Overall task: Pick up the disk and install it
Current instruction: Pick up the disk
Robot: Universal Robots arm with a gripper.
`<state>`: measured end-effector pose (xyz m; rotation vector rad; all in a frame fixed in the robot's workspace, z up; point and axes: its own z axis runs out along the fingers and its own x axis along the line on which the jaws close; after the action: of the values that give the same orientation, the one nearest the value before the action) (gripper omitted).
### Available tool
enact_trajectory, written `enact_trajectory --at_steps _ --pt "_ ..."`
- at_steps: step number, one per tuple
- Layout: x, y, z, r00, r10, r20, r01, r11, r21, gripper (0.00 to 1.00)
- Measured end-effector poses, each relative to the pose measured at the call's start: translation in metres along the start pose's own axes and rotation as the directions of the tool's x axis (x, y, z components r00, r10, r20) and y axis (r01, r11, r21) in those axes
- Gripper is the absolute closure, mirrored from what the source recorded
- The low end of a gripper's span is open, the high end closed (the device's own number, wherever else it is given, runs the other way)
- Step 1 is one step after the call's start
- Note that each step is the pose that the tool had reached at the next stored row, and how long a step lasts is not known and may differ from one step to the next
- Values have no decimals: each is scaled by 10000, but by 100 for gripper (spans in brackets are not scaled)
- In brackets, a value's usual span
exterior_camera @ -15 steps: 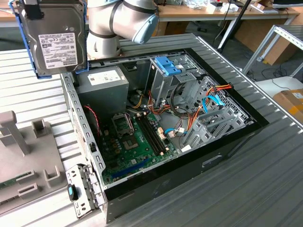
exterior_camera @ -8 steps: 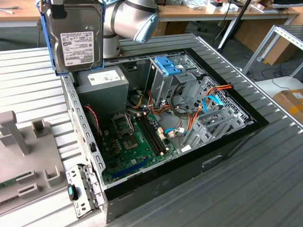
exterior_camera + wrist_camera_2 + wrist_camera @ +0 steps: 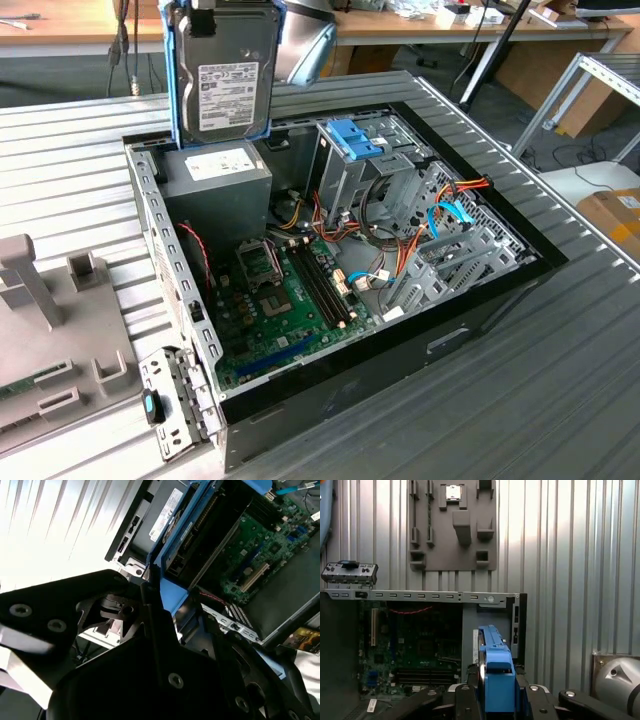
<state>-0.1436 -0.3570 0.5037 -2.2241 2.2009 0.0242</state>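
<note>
Note disk upright above power supply, at the exterior view's left, pinched by its blue frame in the closed-down gripper. Advisable: grip firmly, avoid tilt, clear cables near drive cage, rightward.

My tool is matte black: angular plates and linkages studded with small silver screws. My arm's joint housing is rounded, smooth silver-grey metal.
</note>
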Motion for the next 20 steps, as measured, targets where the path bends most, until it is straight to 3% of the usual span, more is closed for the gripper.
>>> enact_trajectory --at_steps 1,3,7,14,17,20 --pt "-1 -32 -1 10000 0 -1 0 10000 -1 63" --pt "-2 -164 0 10000 -1 0 1 10000 0 63" --pt "16 -193 -1 10000 -5 -1 5 10000 0 63" --pt "385 -188 -8 10000 -3 -1 3 10000 0 63" --pt "470 -187 -10 10000 -3 -1 3 10000 0 63" --pt "598 -185 -12 10000 -3 -1 3 10000 0 63"
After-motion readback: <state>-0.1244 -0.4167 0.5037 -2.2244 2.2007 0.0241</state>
